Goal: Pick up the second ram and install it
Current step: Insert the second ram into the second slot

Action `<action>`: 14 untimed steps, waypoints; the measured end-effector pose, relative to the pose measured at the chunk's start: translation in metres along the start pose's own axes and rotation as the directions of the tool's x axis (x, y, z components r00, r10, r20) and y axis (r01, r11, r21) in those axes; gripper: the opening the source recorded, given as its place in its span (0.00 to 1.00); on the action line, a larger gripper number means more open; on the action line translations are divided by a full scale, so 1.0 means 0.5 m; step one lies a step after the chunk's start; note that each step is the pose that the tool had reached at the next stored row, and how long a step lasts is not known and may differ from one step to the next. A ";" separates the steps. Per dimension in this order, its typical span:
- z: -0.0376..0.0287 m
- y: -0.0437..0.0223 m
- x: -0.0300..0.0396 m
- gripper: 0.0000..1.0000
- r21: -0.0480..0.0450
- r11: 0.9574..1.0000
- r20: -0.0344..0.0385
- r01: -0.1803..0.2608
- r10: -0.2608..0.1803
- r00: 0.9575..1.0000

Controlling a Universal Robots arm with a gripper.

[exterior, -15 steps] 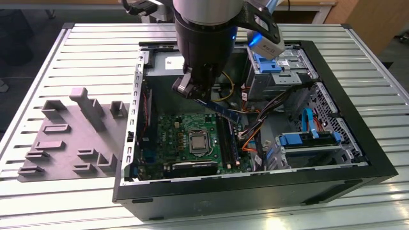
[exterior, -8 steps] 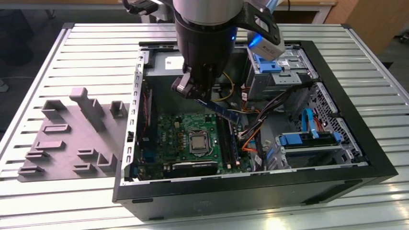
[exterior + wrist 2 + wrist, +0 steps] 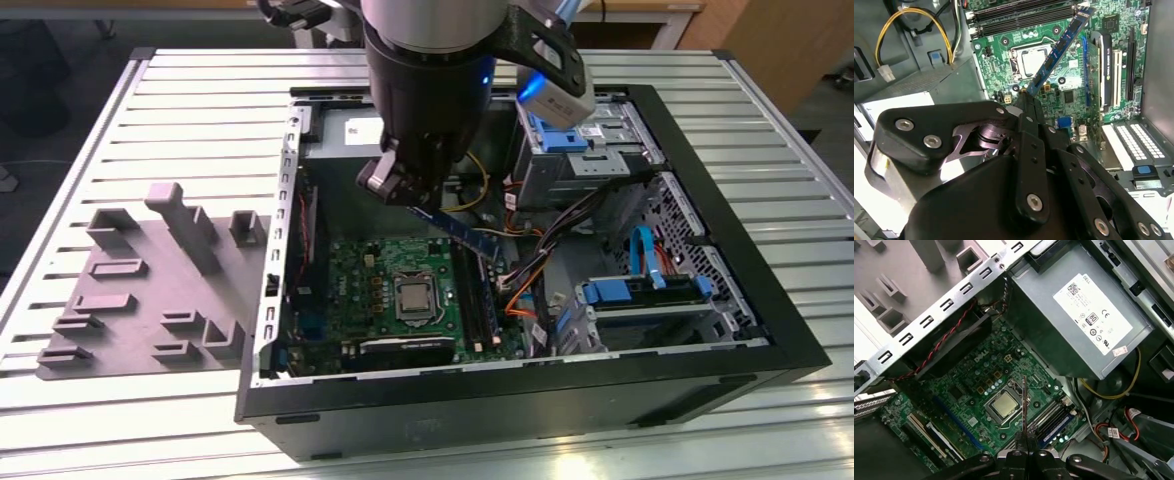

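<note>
Inside the open computer case (image 3: 534,395) on the slatted desk (image 3: 200,100), the exterior view shows the arm (image 3: 427,80) reaching down with its jaws clamped tight on one end of the second ram (image 3: 461,232). The dark stick runs out from the jaws on a slant, down and toward the exterior view's right. Its free end hangs over the memory slots (image 3: 477,300) at the edge of the green motherboard (image 3: 387,270), apart from them and not seated. The grey holder tray (image 3: 134,290) lies beside the case, on the exterior view's left. In the second wrist view the second ram (image 3: 1059,45) juts straight away from the closed jaws, chips showing on its face, and passes beside the processor socket (image 3: 1035,62) with its far tip near the memory slots (image 3: 1024,12). In the first wrist view the second ram (image 3: 1024,405) appears edge-on, a thin line coming from between the jaws, between the processor socket (image 3: 1004,405) and the memory slots (image 3: 1051,417). The stick's long axis looks tilted against the memory slots rather than level with them.
</note>
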State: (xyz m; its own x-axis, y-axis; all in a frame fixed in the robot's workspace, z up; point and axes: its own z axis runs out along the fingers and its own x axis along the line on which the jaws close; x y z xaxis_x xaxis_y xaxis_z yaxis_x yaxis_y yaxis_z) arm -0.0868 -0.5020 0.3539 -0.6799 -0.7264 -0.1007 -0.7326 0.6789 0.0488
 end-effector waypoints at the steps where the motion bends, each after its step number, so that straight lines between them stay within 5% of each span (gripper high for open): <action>1: 0.000 0.000 0.000 0.11 0.000 1.000 0.000 -0.004 0.004 1.000; 14: 0.000 0.000 0.000 0.11 0.008 0.997 0.004 -0.079 0.079 0.997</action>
State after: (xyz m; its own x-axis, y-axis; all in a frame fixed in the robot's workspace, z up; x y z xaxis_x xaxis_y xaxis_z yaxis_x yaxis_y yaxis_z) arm -0.0868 -0.5020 0.3540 -0.7355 -0.6700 -0.1007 -0.6763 0.7350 0.0488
